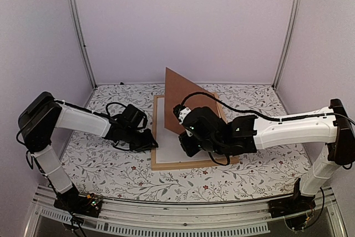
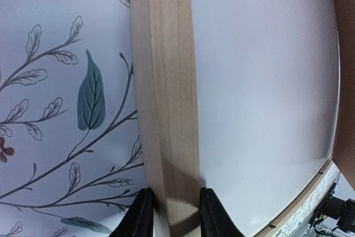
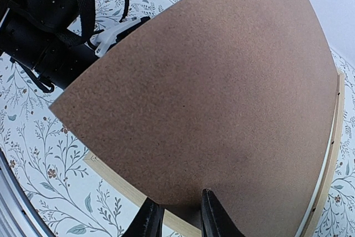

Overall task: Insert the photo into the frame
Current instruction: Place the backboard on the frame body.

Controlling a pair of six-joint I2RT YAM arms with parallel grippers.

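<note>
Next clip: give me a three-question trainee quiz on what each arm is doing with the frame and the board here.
1. True or false: the backing board lies flat inside the frame.
2. What do the fingers of the left gripper straddle? A: a wooden bar of the frame. B: the backing board. C: a cable.
3. Fill in: the right gripper pinches the ____ by its edge.

Key
1. False: it is tilted up, with one corner high above the frame.
2. A.
3. Backing board.
</note>
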